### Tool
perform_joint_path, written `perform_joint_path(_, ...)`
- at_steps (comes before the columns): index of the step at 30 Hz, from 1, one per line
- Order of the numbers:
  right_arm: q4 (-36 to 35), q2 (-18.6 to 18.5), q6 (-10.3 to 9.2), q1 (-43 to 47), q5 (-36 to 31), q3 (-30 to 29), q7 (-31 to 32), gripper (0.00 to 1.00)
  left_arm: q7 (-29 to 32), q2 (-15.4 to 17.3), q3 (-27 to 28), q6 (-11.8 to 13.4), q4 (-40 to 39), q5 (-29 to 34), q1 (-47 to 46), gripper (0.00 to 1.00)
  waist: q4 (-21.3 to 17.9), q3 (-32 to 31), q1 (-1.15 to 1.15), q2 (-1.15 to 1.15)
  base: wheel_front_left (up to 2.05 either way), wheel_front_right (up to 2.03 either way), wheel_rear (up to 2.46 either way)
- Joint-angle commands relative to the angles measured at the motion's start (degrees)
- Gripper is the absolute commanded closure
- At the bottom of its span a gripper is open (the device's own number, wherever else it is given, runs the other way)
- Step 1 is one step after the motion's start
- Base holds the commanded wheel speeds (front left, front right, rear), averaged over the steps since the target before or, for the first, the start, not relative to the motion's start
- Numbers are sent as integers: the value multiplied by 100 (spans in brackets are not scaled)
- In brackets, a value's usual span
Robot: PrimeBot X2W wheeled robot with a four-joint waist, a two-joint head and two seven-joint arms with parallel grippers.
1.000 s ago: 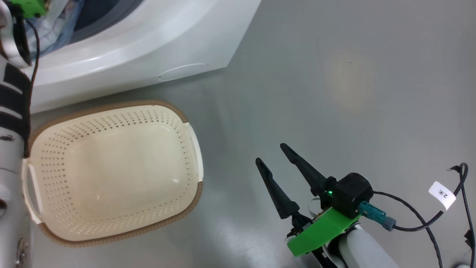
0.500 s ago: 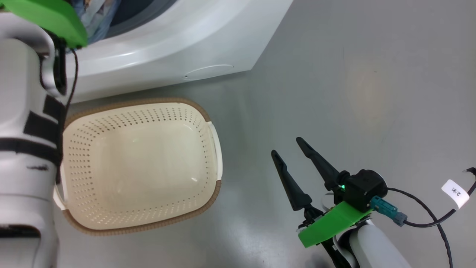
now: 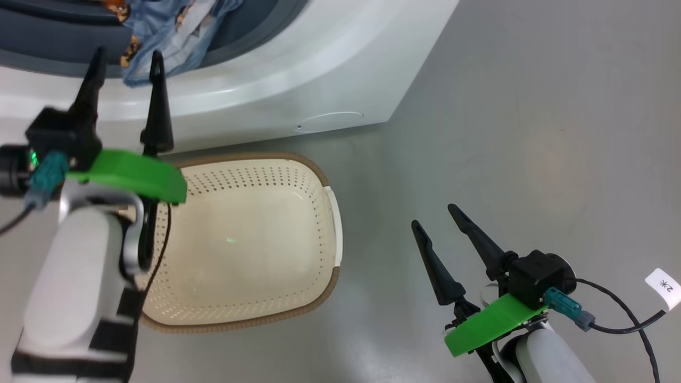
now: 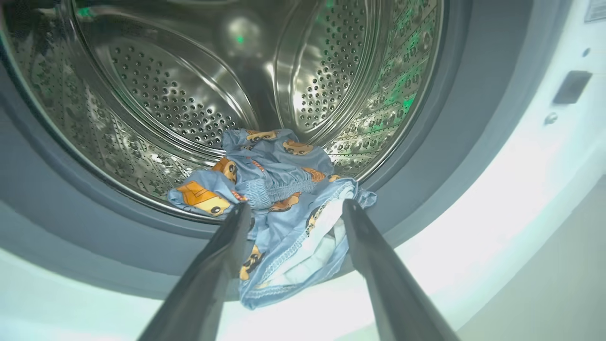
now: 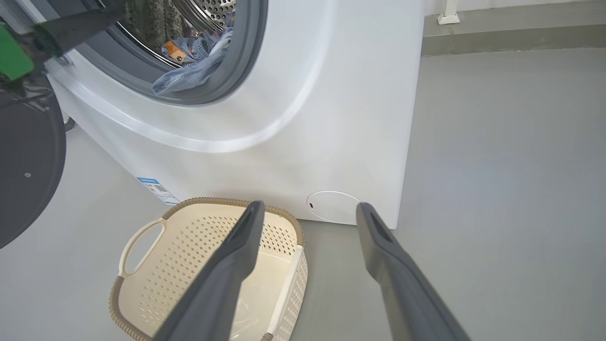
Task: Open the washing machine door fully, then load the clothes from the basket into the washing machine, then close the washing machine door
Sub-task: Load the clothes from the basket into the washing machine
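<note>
- left gripper [image 3: 127, 52], upper left of head view, jaws wide apart, empty, facing the washing machine [image 3: 330, 64]
- blue printed clothes [image 4: 279, 189] droop out over the grey gasket [image 4: 454, 142]
- basket [image 3: 324, 181] on the floor [image 3: 505, 106], centre left
- right gripper [image 3: 433, 215], lower right, spread wide, holding nothing
- washing machine door [image 5: 28, 161] stands open, left edge of right wrist view

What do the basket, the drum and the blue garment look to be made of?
Basket: moulded plastic, cream, slight gloss, punched holes; brown rim looks woven, likely moulded too. Drum: polished steel, mirror glints, perforated. Blue garment: soft printed fabric, wrinkled, stitched hem.
</note>
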Motion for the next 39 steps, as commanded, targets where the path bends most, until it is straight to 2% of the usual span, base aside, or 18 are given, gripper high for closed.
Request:
perform_joint_path(1,-109,31,9,144,-123,110,-68,0,88,281,193,72,-486,-32,253,0,68,-54,0,0,0,0,0)
perform_joint_path(7,-105,31,9,208,-225,19,-68,0,336,486,397,289,-1669,-184,1528,0,139,-162,0,0,0,0,0)
perform_joint_path(15,-130,31,9,316,-347,-137,-68,0,12,573,704,344,-1701,-407,2335,0,209,-237,0,0,0,0,0)
perform_joint_path(25,-175,31,9,392,-471,-229,-68,0,-277,484,908,222,-1399,-511,2733,0,249,-315,0,0,0,0,0)
perform_joint_path(35,-230,31,9,470,-520,-273,-68,0,-304,333,1061,-65,-1615,-301,2962,0,202,-346,0,0,0,0,0)
perform_joint_path(39,-243,31,9,434,-497,-200,-68,0,-305,390,1035,-127,-1588,-188,2802,0,113,-276,0,0,0,0,0)
